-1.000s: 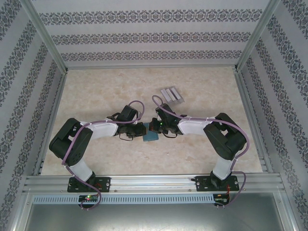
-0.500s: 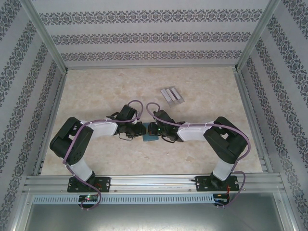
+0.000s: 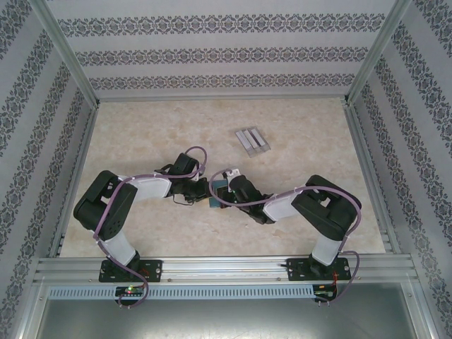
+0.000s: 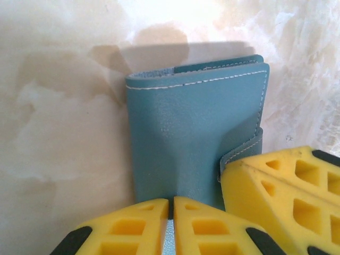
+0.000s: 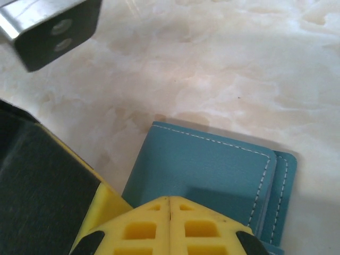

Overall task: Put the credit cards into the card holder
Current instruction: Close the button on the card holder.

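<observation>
Inward, left gripper (image 4: 171, 202) on card holder (image 4: 191, 133).

Tight knot mid-table, open marble all round.
Both wrists packed nose to nose over the card holder (image 4: 191, 138) near the middle of the table (image 3: 141, 134): left gripper (image 4: 171, 204) clamped on one edge, right gripper (image 5: 169, 201) closed tight on top, one of its fingers (image 4: 276, 186) hard against the flap side, no gap to slip between. Purple cables (image 3: 191, 149) looping above the wrists. Wide bare lanes toward the left edge, far-left corner and right edge. Ridged rack (image 3: 252, 140) standing toward the far edge, right of centre, well apart from the arms.
</observation>
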You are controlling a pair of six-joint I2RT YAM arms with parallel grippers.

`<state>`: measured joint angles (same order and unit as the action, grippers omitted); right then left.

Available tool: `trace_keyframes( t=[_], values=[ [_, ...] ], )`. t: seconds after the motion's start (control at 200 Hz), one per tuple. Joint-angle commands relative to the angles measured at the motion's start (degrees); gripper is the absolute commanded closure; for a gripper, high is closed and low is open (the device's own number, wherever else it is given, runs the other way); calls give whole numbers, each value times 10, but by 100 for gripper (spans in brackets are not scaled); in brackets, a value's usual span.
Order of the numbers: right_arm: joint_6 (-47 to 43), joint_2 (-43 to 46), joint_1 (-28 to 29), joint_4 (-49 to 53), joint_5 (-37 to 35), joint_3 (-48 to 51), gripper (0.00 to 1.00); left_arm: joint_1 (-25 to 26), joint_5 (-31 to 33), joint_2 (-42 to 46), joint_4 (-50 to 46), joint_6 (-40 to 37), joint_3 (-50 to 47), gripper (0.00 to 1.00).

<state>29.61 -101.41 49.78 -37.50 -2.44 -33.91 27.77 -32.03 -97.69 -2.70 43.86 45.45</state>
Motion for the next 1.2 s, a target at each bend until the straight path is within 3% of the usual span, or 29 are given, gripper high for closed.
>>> trace_keyframes(
  t=[0.0, 0.23, 0.465, 0.55, 0.739, 0.854, 1.039, 1.194],
  values=[
    [-31, -47, 30, 98, 52, 54, 100, -10, 46, -42, -2, 10, -14, 86],
    [-49, -110, 45, 16, 44, 77, 100, -17, 41, -54, -1, 18, -11, 86],
    [-48, -100, 53, 2, 18, 111, 100, -24, 46, -57, -9, 19, -14, 86],
    [-44, -81, 53, 36, 29, 103, 100, -24, 47, -61, -12, 17, -10, 86],
    [-49, -47, 53, 244, 76, 12, 100, -24, 53, -62, -11, 16, -16, 85],
    [-49, -45, 52, 250, 80, 6, 100, -25, 59, -50, -6, 12, -23, 84],
    [-60, 50, 47, 334, 61, -70, 88, -27, 77, 10, -15, -2, -24, 78],
    [-68, 105, 28, 336, 62, -119, 73, -42, 111, 83, -61, -19, 3, 75]
  ],
)
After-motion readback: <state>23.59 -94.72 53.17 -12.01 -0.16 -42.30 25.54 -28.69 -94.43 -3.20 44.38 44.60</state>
